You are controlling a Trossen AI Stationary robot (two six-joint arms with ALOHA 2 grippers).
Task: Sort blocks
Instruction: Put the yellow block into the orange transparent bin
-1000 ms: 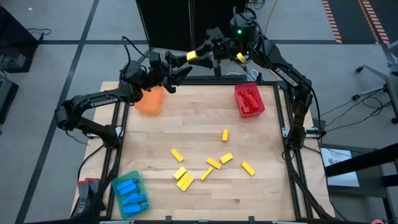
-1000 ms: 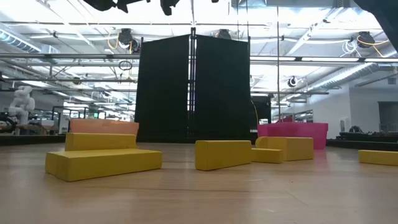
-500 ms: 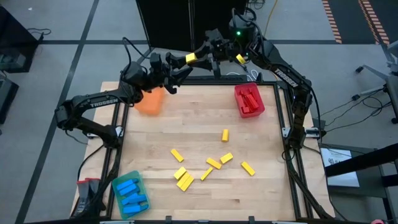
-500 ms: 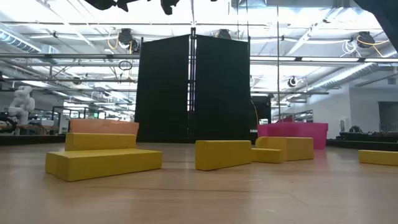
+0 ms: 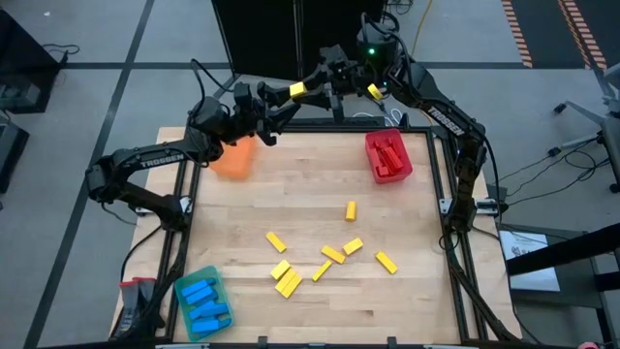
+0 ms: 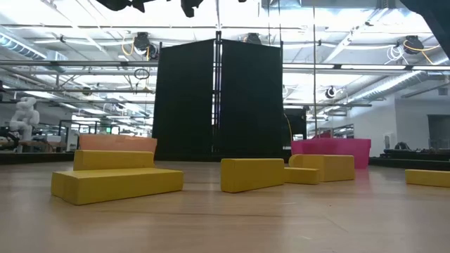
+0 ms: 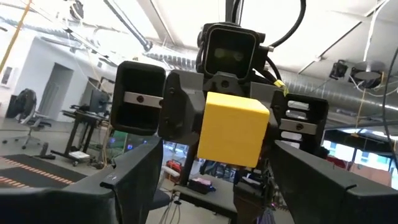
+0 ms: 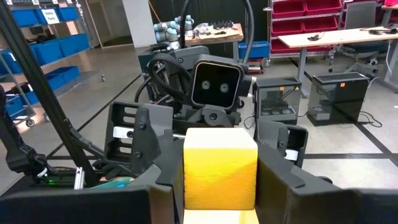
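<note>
My right gripper (image 5: 302, 89) is clamped narrow on a small yellow rectangular brick (image 8: 220, 167), held up beyond the wooden table's (image 5: 310, 184) far edge. My left gripper (image 5: 283, 114) faces it with fingers spread wide, holding nothing, beside the orange plastic tray (image 5: 233, 158). "TROSSEN" is printed in white on both forearms.

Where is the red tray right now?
In the high view, the red tray sits in the table's far right corner, under the right arm, with red blocks inside.
</note>
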